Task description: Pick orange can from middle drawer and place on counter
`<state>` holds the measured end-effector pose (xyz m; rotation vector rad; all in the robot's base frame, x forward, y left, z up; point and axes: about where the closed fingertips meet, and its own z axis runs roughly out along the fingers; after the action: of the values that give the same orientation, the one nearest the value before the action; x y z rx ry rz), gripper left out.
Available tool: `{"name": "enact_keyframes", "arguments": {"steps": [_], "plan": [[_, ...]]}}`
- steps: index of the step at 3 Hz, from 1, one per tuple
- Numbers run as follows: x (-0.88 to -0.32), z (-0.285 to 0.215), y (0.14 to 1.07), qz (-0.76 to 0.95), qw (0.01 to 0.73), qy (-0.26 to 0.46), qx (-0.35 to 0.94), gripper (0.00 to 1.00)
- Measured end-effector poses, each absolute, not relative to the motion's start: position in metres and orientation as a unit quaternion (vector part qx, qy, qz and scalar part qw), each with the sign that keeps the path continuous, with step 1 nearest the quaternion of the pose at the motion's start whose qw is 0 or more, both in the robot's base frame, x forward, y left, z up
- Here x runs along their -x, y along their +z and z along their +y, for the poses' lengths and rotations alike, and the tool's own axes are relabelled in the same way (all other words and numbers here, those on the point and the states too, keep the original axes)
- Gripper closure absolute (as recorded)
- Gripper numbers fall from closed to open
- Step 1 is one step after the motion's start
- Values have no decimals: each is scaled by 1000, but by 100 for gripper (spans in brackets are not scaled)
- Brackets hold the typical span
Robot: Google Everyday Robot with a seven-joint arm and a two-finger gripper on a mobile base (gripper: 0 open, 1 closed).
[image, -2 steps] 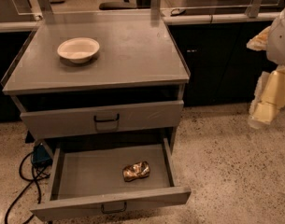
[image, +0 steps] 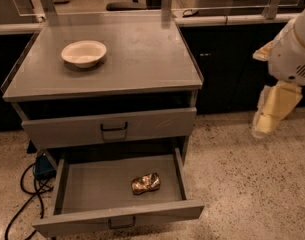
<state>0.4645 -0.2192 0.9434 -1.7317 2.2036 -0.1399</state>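
The orange can (image: pixel 145 183), dented and coppery, lies on its side on the floor of the open middle drawer (image: pixel 92 189), right of centre. The drawer is pulled out at the bottom of the grey cabinet. The counter (image: pixel 142 59) is the cabinet's flat grey top, edged with low clear panels. My gripper (image: pixel 272 111), pale yellow below the white arm (image: pixel 292 54), hangs in the air to the right of the cabinet. It is well above and to the right of the can, and holds nothing that I can see.
A white bowl (image: pixel 84 53) sits on the counter's back left. A closed drawer (image: pixel 112 129) with a dark loop handle is above the open one. Black cables (image: pixel 27 194) lie on the speckled floor at the left. Dark cabinets stand behind.
My gripper has shifted a little to the left and down, closer to the cabinet. The can, drawer and bowl have not moved.
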Motion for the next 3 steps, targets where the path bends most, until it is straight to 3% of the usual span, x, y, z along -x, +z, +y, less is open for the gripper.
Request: {"name": "enact_keyframes", "arguments": {"steps": [1,3], "plan": [[-498,-223,921,785,169,-58,593,0],[-510,-206,892,781,158,-46,602,0]]}}
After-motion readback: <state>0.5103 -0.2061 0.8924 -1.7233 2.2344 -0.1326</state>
